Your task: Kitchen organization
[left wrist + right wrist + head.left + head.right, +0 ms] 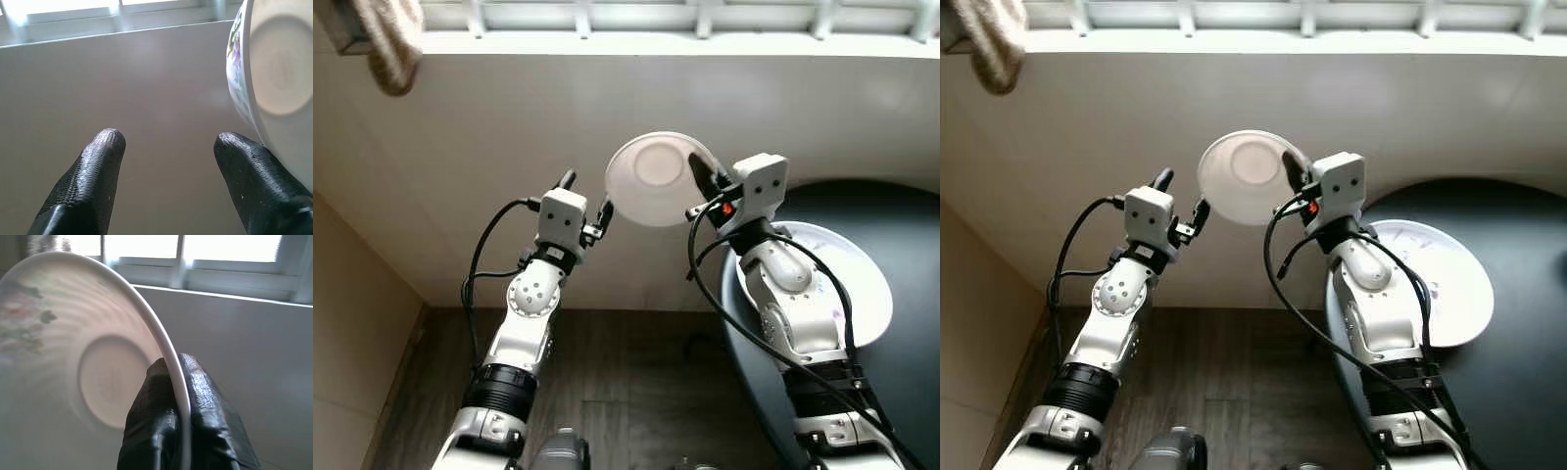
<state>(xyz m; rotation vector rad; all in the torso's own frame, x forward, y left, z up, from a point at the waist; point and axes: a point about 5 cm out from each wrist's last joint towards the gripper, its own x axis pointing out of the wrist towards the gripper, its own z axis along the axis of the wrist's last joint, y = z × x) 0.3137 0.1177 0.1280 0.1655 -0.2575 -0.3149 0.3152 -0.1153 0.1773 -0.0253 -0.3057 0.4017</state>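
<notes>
You see a plain pale wall (509,127) across most of the scene, with a white window frame (705,20) along the top, blown out by daylight. At the right sits a round, smooth black table (901,392), cut off by the picture's right and bottom edges, and near its left edge lies a wide white plate (862,284), partly hidden behind the right arm. Dark wood-look flooring (636,382) runs below, between the arms.

The small white glazed bowl (651,176) is held up in the air in front of the wall, tilted on edge with its open inside facing you. Your right gripper (177,396) has its two black textured fingers pinched closed on the bowl's thin rim, one on each side. A floral print shows on the bowl's side in the wrist views, but blurred.

Your left gripper (168,147) stands with its fingers spread apart, holding nothing; one fingertip (244,156) is just beside the bowl's side, and you cannot tell whether it touches.

A beige woolly cloth (391,44) hangs at the top left corner, cut off.
</notes>
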